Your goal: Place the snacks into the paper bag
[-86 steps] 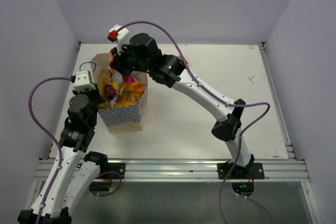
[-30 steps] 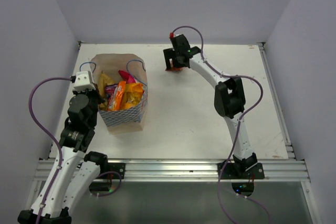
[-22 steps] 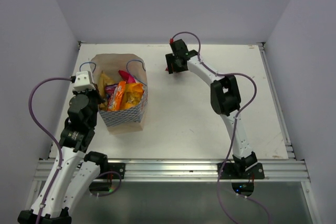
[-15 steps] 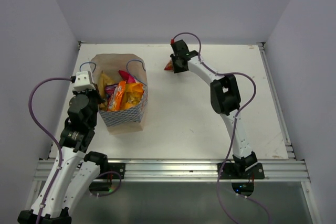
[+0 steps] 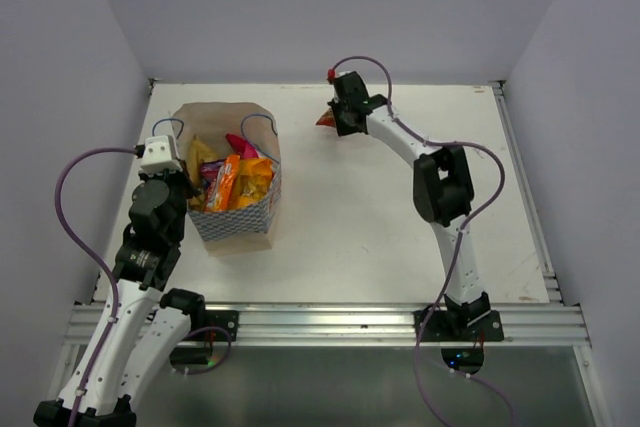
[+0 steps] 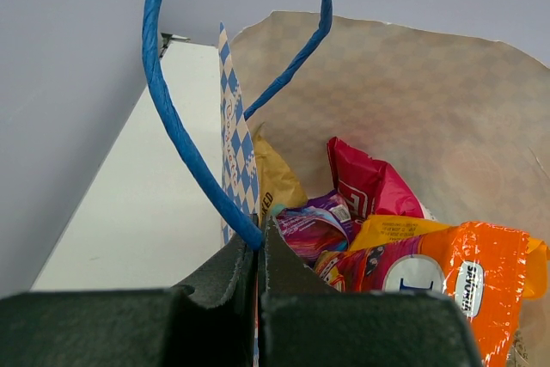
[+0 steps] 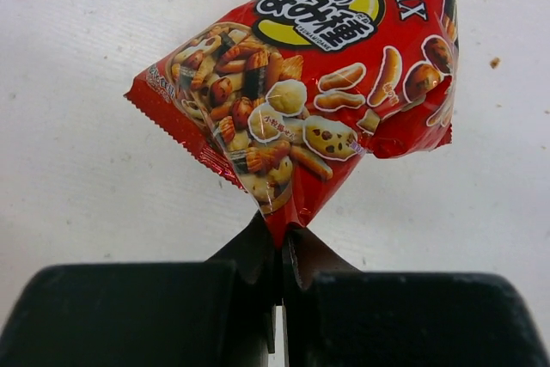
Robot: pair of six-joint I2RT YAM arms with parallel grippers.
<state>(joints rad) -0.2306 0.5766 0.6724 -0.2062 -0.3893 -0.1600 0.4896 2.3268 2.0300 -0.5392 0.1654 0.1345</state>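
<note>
White table, far edge: right gripper is clamped on a corner of the small red packet, with the paper bag leftward near the left edge, its rim pinched by the closed left gripper.

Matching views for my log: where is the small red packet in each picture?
Top external: red packet at far centre, right of the bag.
Left wrist: absent; it looks into the bag.
Right wrist: red packet fills the centre.
Shared landmark: the right gripper pinching its corner.
</note>
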